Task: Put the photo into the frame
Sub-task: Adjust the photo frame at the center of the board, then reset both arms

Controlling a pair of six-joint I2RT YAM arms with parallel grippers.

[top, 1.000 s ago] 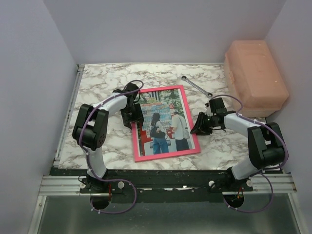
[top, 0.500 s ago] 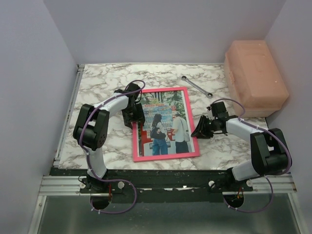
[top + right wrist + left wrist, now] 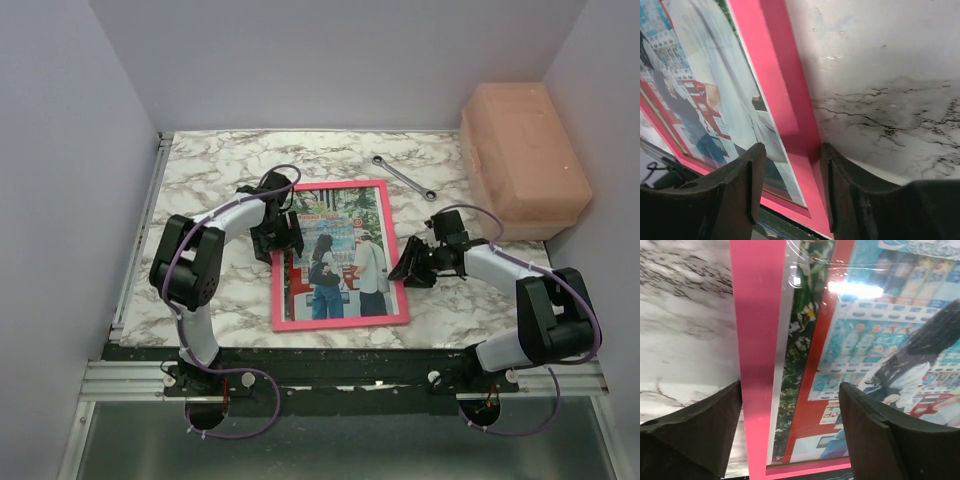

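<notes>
The large glossy rectangular photo (image 3: pixel 338 262) of two people in jeans before red-and-white vending machines lies face up inside the thin bright pink rectangular frame (image 3: pixel 340 322). The frame rests flat at the middle of the white-and-grey marbled table (image 3: pixel 200 170), and in the top view its long axis runs roughly from 12 to 6 o'clock. The left gripper (image 3: pixel 280 235) sits low over the upper half of the frame's 9 o'clock rail, so the print lies at its 3 o'clock. Its dark fingers (image 3: pixel 695 435) stand wide apart, one at the rail's outer edge over the marble, the other over the picture, and nothing is clamped. The right gripper (image 3: pixel 408 268) is at the lower half of the 3 o'clock rail, with the print at its 9 o'clock. Its jaws are also apart, straddling the pink rail and the print's edge. Both arms are about equally near, one on each long side. A pale sliver shows between rail and picture in the left wrist view, and I cannot tell whether the print is fully seated there. The signs and labels inside the photo are too small to read, and no brand is legible anywhere. A steel wrench (image 3: pixel 404 177) lies at 1 o'clock of the frame, with a salmon-coloured plastic box (image 3: pixel 522 160) beyond it.
</notes>
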